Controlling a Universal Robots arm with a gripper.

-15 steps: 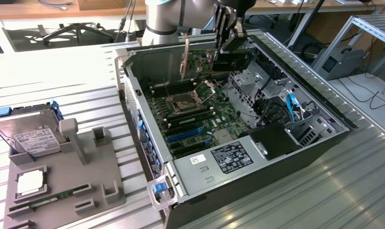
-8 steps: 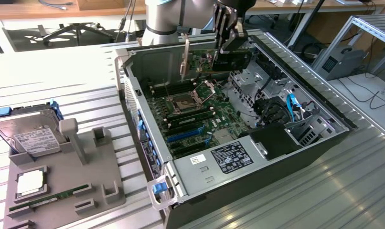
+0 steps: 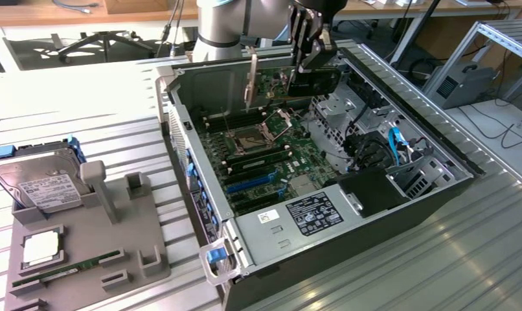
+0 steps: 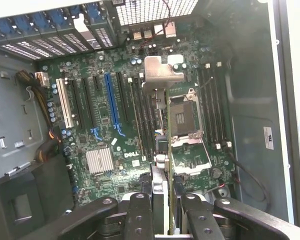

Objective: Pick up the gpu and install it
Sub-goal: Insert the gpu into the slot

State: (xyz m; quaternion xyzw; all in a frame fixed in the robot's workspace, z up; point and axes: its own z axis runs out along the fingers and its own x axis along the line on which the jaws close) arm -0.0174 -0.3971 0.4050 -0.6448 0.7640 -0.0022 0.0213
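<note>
The gpu (image 3: 285, 84) is seen up in the air, carried above the open computer case (image 3: 170, 103). It is made out as a thin flat card stood on its long edge. The board is green and dark, a black mass sits toward the exterior view's right, and a silver metal bracket (image 3: 251, 76) closes the end toward the exterior view's left. In the wrist view the card is met edge-on, a narrow strip running away from the camera.

The gripper (image 3: 311, 65) is clamped on the card's upper edge, and the board is pinched between the black fingers (image 4: 140, 212). The arm (image 3: 219, 26) is reached in from above, with the wrist pointed down into the case. The card is hung over the motherboard (image 3: 261, 162), above the region of the CPU socket (image 4: 182, 112) and apart from the board beneath.
</note>
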